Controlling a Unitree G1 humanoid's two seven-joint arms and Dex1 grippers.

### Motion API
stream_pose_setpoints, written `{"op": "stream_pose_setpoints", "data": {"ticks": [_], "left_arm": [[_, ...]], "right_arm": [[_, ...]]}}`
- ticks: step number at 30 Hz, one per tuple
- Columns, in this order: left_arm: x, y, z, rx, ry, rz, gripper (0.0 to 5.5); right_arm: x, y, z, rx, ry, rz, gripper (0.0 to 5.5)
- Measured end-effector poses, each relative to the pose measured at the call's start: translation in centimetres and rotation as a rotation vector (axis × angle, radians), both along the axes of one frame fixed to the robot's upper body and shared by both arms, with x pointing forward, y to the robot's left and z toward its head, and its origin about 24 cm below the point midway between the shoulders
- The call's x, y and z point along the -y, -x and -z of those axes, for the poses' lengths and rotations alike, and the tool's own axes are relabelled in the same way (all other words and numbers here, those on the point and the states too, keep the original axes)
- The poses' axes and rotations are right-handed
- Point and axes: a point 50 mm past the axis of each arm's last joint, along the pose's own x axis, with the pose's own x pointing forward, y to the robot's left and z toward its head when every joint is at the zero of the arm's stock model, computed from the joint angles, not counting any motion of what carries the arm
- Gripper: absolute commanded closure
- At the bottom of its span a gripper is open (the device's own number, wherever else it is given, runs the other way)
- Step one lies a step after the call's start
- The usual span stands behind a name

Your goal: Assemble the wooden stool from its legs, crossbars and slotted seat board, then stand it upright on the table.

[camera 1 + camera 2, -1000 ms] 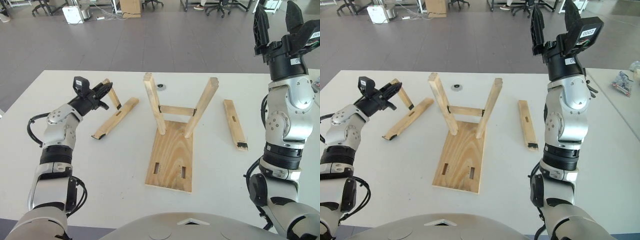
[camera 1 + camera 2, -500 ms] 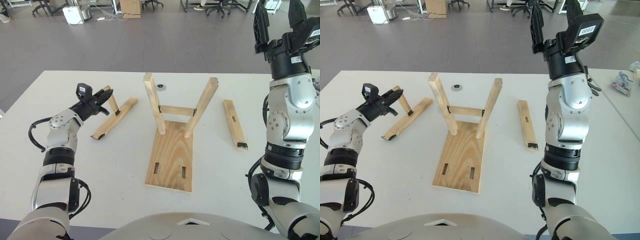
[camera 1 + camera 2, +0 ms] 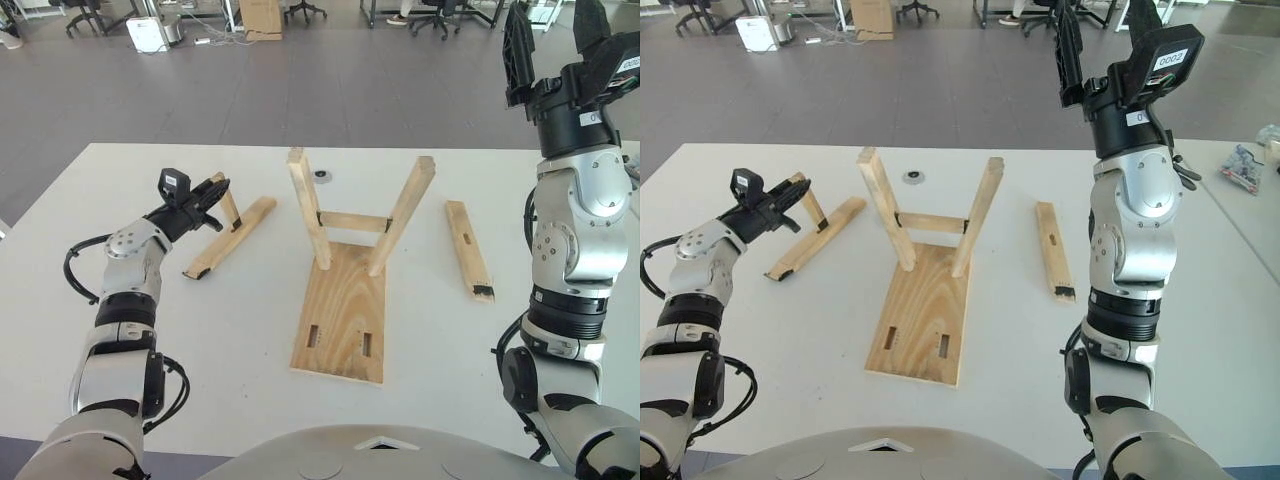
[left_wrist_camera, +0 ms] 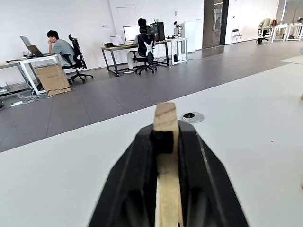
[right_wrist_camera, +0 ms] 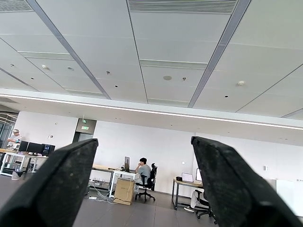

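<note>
My left claw (image 3: 205,190) is clamped on the crossbar of the leg piece (image 3: 229,205), upper left on the tabletop (image 3: 230,320). The right claw (image 3: 553,32) hangs spread, upper right. I'd lift squarely and line the leg's tenons over the seat board's (image 3: 345,290) free slots (image 3: 367,344), centre frame.

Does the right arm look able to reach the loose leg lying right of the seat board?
Probably yes. The right gripper is open, empty and raised high; the loose leg lies alone on its side of the table.

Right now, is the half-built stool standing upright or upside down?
Upside down: its seat board lies flat on the table, and two legs joined by a crossbar point up from it.
</note>
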Motion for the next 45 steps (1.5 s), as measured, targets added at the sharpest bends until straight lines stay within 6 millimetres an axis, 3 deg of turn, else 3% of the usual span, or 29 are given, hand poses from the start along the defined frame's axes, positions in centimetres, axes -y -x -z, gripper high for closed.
{"op": "stream_pose_setpoints", "data": {"ticks": [10,17,34,36,38,45], "left_arm": [[1.0,1.4,-0.2,-0.041,-0.058,0.039,5.1],[-0.4,2.0,1.4,-0.066,-0.008,-0.022,5.1],[-1.0,0.8,1.2,-0.136,-0.027,-0.012,5.1],[-1.3,1.0,1.3,-0.138,0.004,-0.026,4.54],[-2.0,4.2,7.1,-0.37,0.056,-0.103,4.18],[-2.1,4.5,7.4,-0.389,0.031,-0.127,3.13]], "right_arm": [[-0.2,0.0,0.0,-0.002,0.033,0.007,1.82],[-0.3,0.0,0.1,-0.004,0.037,0.001,1.82],[-0.3,0.0,0.0,0.0,0.035,0.004,1.82],[-0.3,0.0,0.0,-0.001,0.035,0.004,1.82],[-0.1,0.1,0.1,-0.004,0.036,0.015,1.82],[-0.2,0.0,0.2,-0.009,0.036,0.01,1.82]]}}
